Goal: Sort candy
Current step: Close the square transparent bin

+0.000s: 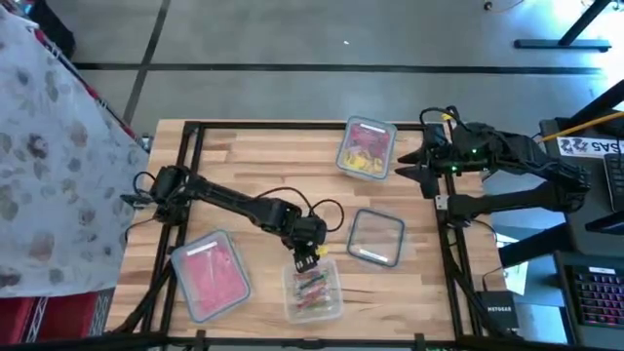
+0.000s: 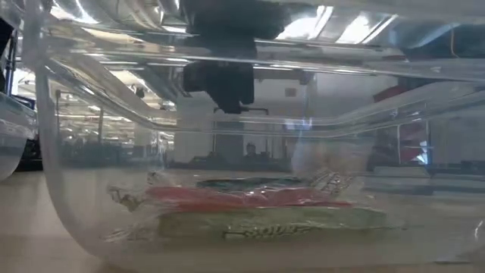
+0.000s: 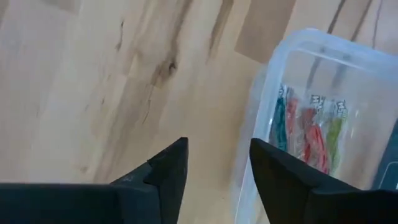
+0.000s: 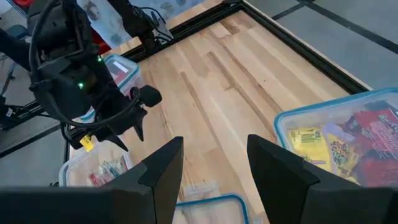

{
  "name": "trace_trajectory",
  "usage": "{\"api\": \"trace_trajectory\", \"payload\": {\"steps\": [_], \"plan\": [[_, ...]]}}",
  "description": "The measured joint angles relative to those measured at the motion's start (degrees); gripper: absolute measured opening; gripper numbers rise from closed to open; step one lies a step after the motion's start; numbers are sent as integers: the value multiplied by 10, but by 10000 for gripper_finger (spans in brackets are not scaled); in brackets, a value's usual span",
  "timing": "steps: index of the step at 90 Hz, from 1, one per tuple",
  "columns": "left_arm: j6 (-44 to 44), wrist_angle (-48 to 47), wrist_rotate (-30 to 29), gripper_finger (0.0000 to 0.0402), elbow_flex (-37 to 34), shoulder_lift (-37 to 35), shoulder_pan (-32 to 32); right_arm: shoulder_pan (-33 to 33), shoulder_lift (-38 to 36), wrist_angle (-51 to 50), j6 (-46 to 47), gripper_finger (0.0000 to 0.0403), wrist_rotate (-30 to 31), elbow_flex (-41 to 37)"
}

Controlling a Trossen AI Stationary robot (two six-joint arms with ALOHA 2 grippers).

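- On the worktop (image 1: 263, 166) stand three clear plastic boxes and a loose lid, well apart from each other.
- Near the front edge, about the middle, one box (image 1: 313, 291) holds a few long candy pieces (image 1: 312, 287) in red, green and blue wrappers. The writing on these wrappers is too blurred to read.
- At the front left corner, a second box (image 1: 208, 276) is filled with pink candy (image 1: 212, 273).
- At the back edge, right of the middle, a third box (image 1: 367, 149) holds mixed yellow and red candy (image 1: 363, 151).
- Between this one and the front edge, the loose clear lid lies flat.
- The left arm reaches from the left edge across the worktop, with cables along it. The left gripper (image 1: 308, 255) hangs at the back rim of the middle front box, pointing down, its fingers (image 3: 168, 171) apart and holding nothing.
- The right gripper (image 1: 414, 161) waits at the right edge, beside the mixed box, fingers (image 4: 163, 168) apart and holding nothing.
- Off the worktop at the right lies a black device (image 1: 498, 312) with the word NETGEAR.
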Motion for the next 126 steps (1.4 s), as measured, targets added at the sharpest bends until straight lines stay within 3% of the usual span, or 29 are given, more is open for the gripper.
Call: {"api": "trace_trajectory", "payload": {"steps": [41,126], "plan": [[6,-60,3,157,0,0,0,0,0,0,0,165,0,0],[-12,-33,54,158,0,0,-18,0,0,0,-2,166,-24,0]]}}
